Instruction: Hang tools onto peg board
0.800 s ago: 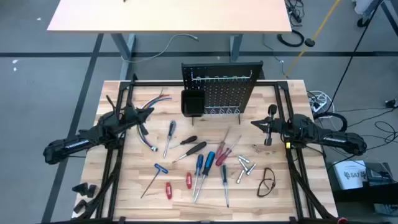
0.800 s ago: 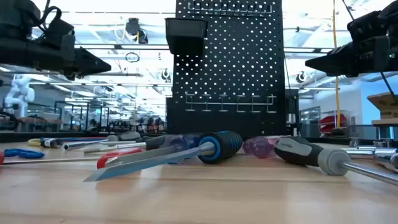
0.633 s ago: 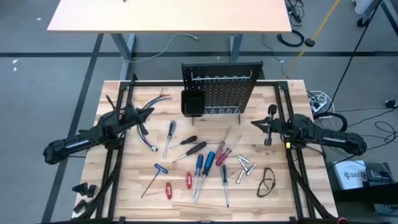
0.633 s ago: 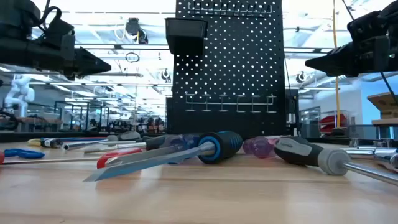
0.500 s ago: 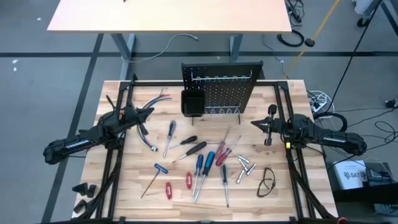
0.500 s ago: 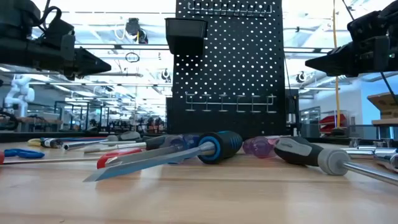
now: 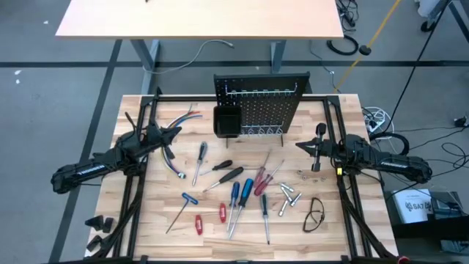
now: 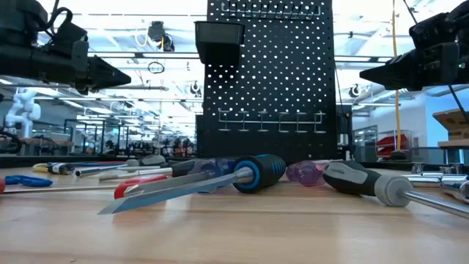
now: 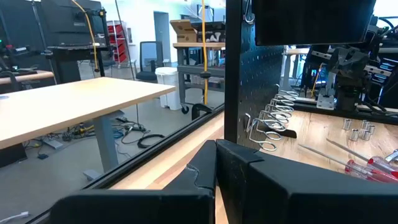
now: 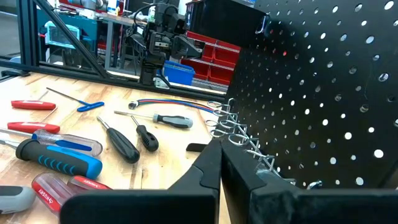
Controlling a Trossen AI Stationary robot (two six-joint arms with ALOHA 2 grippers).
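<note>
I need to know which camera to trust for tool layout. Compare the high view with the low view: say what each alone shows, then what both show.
Only the high view: safety glasses, the wire bundle, and the tools' full spread on the table.

Only the low view: the room behind the table, and the row of hooks seen from the front.

Both: the peg board with its bin, nothing hung yet, a blue-handled screwdriver, and the left gripper and right gripper raised, jaws shut and empty.

Low view: both arms cut off at top edge; peg board (image 8: 267,73) top cut off too. Big grey-handled screwdriver (image 8: 381,185) runs off right edge. High view: silver bits (image 7: 289,195) too small to tell apart. Left wrist view: bin (image 9: 311,22) cut by top edge.
</note>
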